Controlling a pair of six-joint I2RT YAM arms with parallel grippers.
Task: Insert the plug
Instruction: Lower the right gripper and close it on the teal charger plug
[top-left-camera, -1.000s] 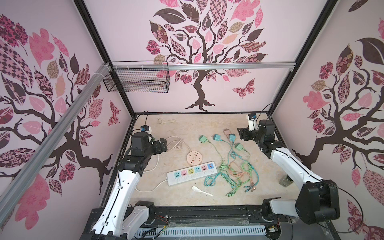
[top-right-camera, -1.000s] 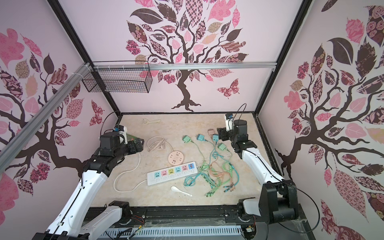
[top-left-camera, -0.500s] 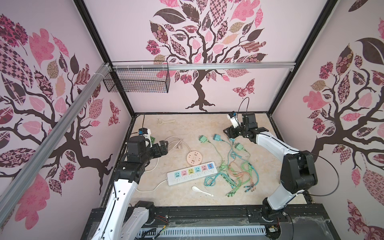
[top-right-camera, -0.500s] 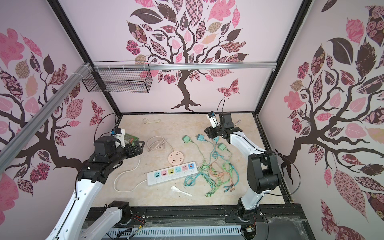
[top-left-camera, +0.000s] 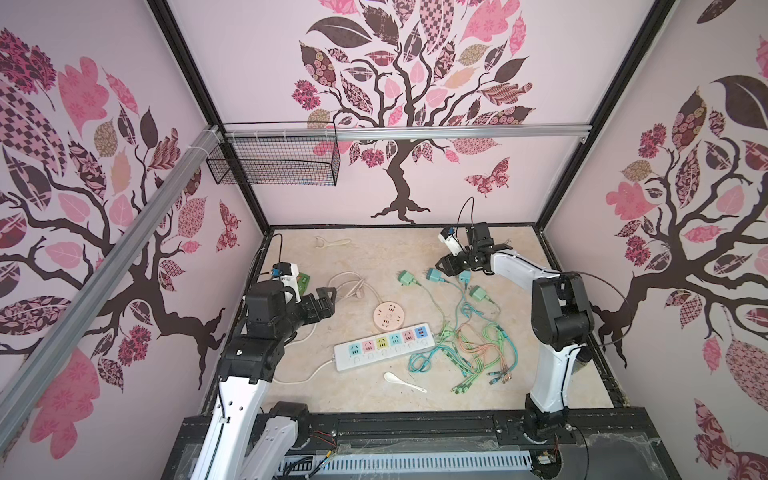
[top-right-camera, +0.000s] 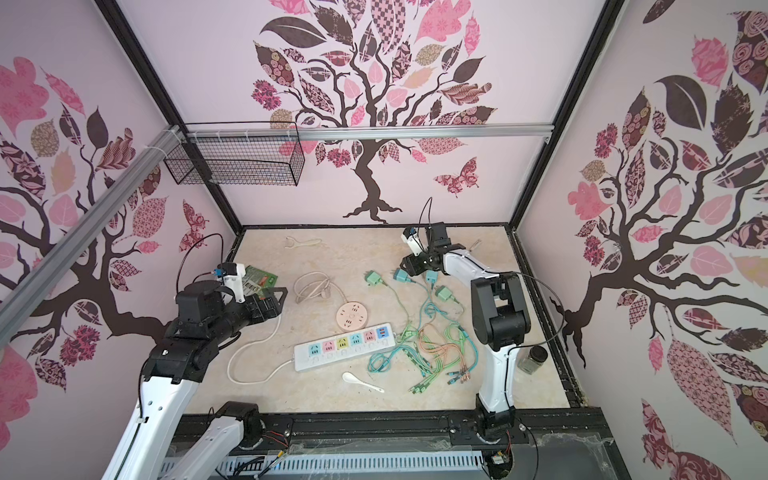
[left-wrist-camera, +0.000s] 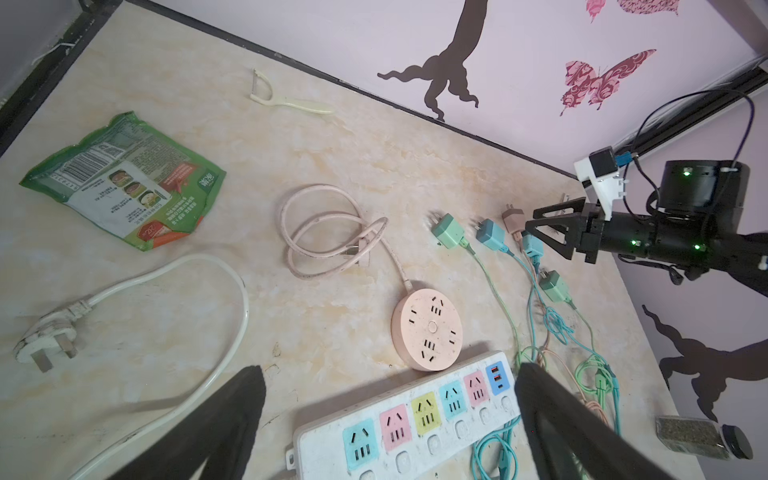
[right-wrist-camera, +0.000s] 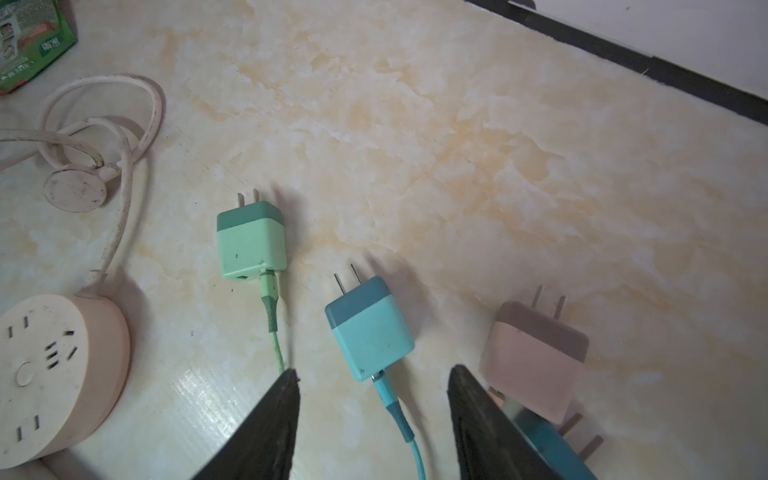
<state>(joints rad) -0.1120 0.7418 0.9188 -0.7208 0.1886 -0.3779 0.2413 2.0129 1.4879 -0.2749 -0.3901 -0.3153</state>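
Several small charger plugs lie in a row at the back right: a green plug (right-wrist-camera: 251, 245), a blue plug (right-wrist-camera: 370, 328) (top-left-camera: 434, 274) and a pink plug (right-wrist-camera: 536, 353). My right gripper (right-wrist-camera: 374, 370) (top-left-camera: 442, 264) hovers low over the blue plug's cable end. It is open, with one finger on each side of the cable and touching nothing. The white power strip (left-wrist-camera: 415, 415) (top-left-camera: 382, 347) with coloured sockets lies mid-table, beside a round pink socket (left-wrist-camera: 427, 328). High to the left of the strip my left gripper (left-wrist-camera: 388, 370) (top-left-camera: 328, 299) stands wide open and empty.
A tangle of green, teal and orange cables (top-left-camera: 469, 349) runs from the plugs towards the front. A white spoon (top-left-camera: 403, 380), a green snack packet (left-wrist-camera: 124, 187), a peeler (left-wrist-camera: 291, 102), a coiled pink cord (left-wrist-camera: 328, 228), the strip's white cord (left-wrist-camera: 208, 332) and a jar (top-right-camera: 532, 359) lie around.
My right gripper has swung left from the right wall to the row of plugs and now sits over the blue one. The left arm has shifted only slightly.
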